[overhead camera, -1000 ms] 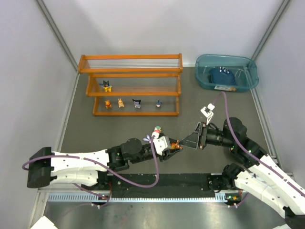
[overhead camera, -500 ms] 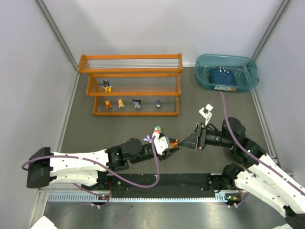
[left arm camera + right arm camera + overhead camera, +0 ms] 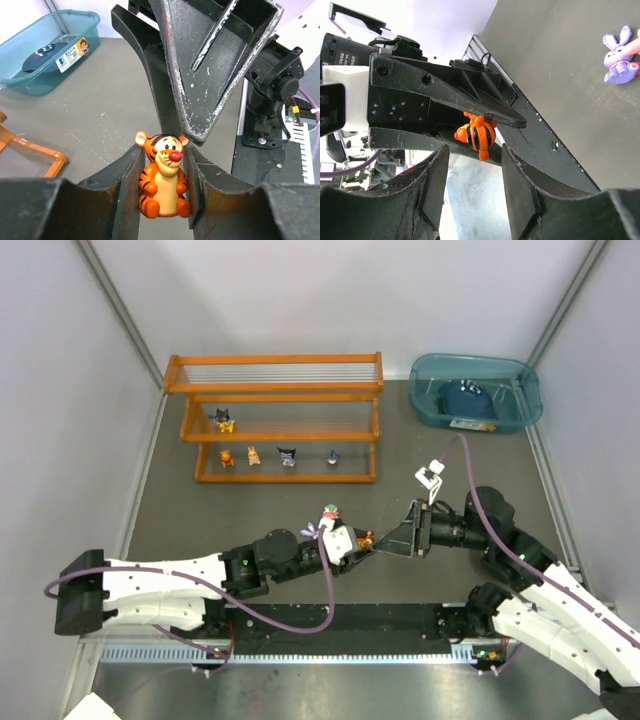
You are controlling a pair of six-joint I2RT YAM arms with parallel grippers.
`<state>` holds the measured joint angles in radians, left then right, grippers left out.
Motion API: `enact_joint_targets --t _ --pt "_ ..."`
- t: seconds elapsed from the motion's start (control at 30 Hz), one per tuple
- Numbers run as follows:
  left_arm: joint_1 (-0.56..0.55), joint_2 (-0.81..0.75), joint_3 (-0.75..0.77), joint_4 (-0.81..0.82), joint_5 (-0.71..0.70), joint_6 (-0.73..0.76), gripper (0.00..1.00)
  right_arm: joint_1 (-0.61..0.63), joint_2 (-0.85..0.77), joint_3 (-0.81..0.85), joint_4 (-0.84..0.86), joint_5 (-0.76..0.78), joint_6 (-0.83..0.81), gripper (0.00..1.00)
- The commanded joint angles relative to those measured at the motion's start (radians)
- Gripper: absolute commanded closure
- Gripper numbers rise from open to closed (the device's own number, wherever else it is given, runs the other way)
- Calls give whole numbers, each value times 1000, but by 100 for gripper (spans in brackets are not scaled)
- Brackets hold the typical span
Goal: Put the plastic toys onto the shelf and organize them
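Observation:
My left gripper (image 3: 161,180) is shut on an orange striped tiger toy (image 3: 162,175), held above the table in mid-front (image 3: 366,539). My right gripper (image 3: 472,175) is open, its jaws facing the left gripper, with the tiger (image 3: 476,134) just beyond its tips. In the top view the right gripper (image 3: 385,542) meets the left one (image 3: 358,546) tip to tip. A purple bunny (image 3: 619,62) and a pink-red-white toy (image 3: 329,512) are on the table beside the left wrist. The orange shelf (image 3: 275,388) at the back left holds several toys (image 3: 255,453) on its lower tiers.
A translucent teal bin (image 3: 476,390) at the back right holds a dark blue object with white marks (image 3: 466,398). It also shows in the left wrist view (image 3: 47,50). Grey walls close in on both sides.
My right gripper has moved a little left toward the left gripper and its tiger. The left arm has shifted slightly.

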<state>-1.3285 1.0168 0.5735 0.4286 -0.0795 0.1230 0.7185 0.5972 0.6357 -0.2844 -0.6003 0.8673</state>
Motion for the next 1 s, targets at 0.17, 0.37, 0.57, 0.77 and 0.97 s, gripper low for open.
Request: enact_joint_targets --t 0.17,0.37,0.57,0.77,0.97 --pt "2 32 51 58 55 -13 100 12 19 45 14 -15 -14 55" --pt "2 37 51 68 60 -13 100 10 15 30 25 -10 -5 67" --pt "2 22 37 75 44 -13 100 12 4 18 33 -9 4 84" --pt "2 14 29 82 40 -17 80 12 3 18 50 -12 15 100" --pt "2 12 40 68 26 -20 32 12 -5 16 51 -12 19 100"
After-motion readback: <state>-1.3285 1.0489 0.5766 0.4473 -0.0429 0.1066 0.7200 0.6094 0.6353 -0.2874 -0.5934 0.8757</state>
